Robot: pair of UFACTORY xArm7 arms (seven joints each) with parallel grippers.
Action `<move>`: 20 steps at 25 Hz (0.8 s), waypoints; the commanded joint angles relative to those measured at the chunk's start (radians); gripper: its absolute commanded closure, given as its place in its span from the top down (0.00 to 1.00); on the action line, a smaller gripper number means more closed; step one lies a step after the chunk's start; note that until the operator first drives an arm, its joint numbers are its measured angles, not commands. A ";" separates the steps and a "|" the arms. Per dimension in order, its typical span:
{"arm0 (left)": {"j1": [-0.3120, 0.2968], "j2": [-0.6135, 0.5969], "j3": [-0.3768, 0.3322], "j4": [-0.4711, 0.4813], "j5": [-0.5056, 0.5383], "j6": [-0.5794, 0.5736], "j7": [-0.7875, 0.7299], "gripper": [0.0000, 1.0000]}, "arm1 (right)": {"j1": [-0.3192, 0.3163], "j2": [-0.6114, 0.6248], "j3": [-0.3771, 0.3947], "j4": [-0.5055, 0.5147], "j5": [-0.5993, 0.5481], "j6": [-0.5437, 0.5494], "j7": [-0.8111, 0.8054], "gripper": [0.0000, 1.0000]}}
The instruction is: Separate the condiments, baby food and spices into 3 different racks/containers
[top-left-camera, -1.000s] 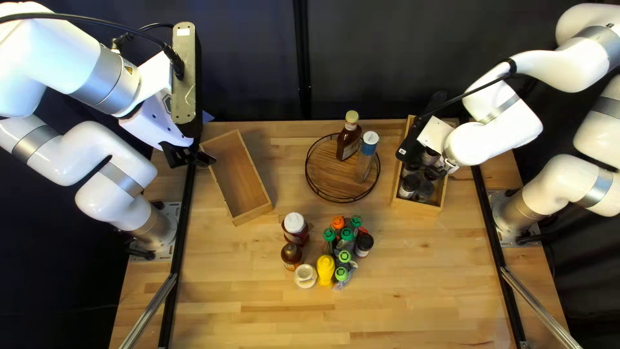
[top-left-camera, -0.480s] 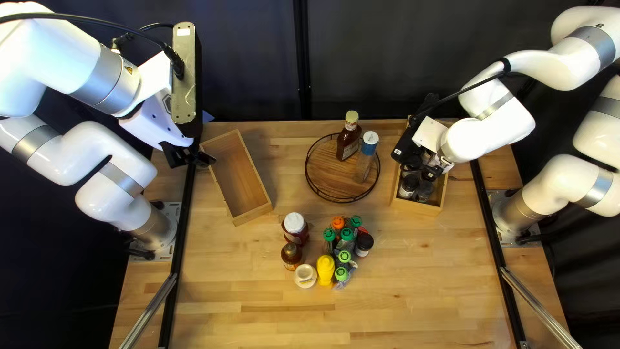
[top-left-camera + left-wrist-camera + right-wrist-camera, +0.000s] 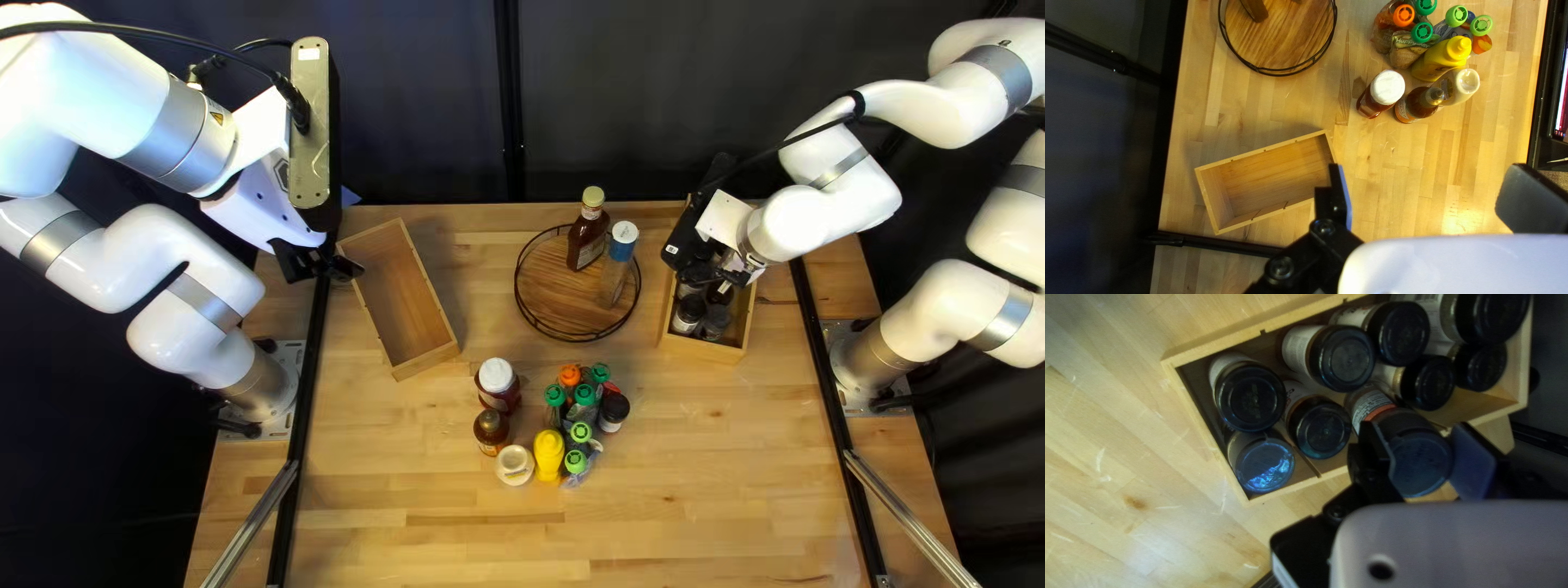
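Two bottles on one round tray

- In the top left view, the wooden box is partly hidden under the right gripper.
- The jar between that gripper's fingers has part of its side covered by 1 finger.
- Print on the jar labels around that gripper is too blurred to read.
- Ahead of it, 1 large black-lidded jar is cut off by the wrist picture's edge.
- Ahead of the left gripper, its wrist view cuts off the round tray and a brown object on it.
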 commanded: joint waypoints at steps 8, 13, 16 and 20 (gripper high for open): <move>0.000 0.000 0.000 0.000 0.000 0.000 0.000 1.00 | 0.105 0.048 0.050 0.105 0.075 0.005 -0.029 1.00; 0.000 0.000 0.000 0.000 0.000 0.000 0.000 1.00 | 0.276 0.162 0.007 0.224 0.119 -0.069 -0.053 1.00; 0.000 0.000 0.000 0.000 0.000 0.000 0.000 1.00 | 0.388 0.235 -0.031 0.286 0.148 -0.130 -0.062 1.00; 0.000 0.000 0.000 0.000 0.000 0.000 0.000 1.00 | 0.504 0.321 -0.077 0.338 0.184 -0.191 -0.058 1.00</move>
